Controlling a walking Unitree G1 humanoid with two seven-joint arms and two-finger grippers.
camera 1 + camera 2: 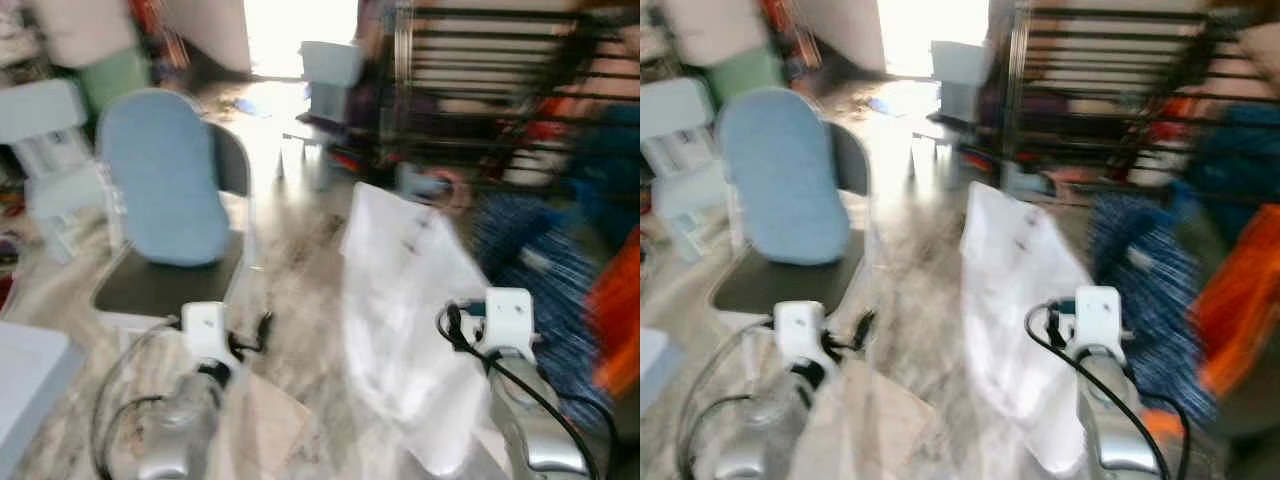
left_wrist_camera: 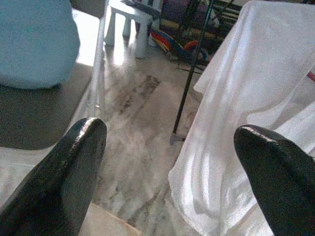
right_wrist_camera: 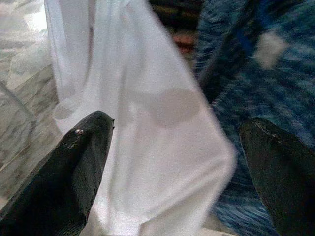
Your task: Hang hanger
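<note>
Left end effector: fingers spread wide, holding nothing. Ahead of it and to its left, a chair with a blue backrest and dark seat; ahead to its right, a white garment hanging down toward the marble floor.

Right end effector: fingers spread wide, empty, close in front of the white garment. A blue patterned cloth hangs just to its right, with an orange cloth beyond.

Hanger: probably inside the white garment's shoulders, though blur hides it.

Dark rack: beyond both end effectors.
</note>
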